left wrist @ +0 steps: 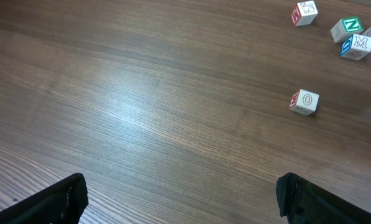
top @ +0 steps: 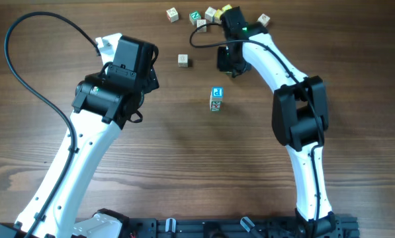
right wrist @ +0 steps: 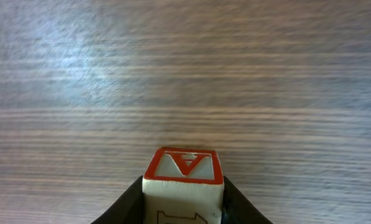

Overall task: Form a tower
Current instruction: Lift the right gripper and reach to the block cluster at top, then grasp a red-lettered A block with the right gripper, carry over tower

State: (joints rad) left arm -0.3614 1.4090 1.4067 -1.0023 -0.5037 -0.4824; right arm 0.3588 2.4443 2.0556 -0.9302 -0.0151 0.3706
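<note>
The tower [top: 216, 99] is a short column of whitish letter cubes with a blue-marked top face, standing mid-table. My right gripper [right wrist: 183, 186] is shut on a whitish cube [right wrist: 184, 169] with a red A face, one black finger pressed to each side, above bare wood. Seen from overhead, the right gripper [top: 229, 59] hangs beyond and slightly right of the tower, hiding its cube. My left gripper [left wrist: 182, 202] is open with nothing between its fingers, over bare table left of the tower.
A lone cube marked O [top: 183, 60] [left wrist: 304, 101] lies between the two arms. Several loose cubes [top: 204, 16] cluster at the far edge, some also in the left wrist view [left wrist: 353, 34]. A black cable loops at the far left [top: 25, 59].
</note>
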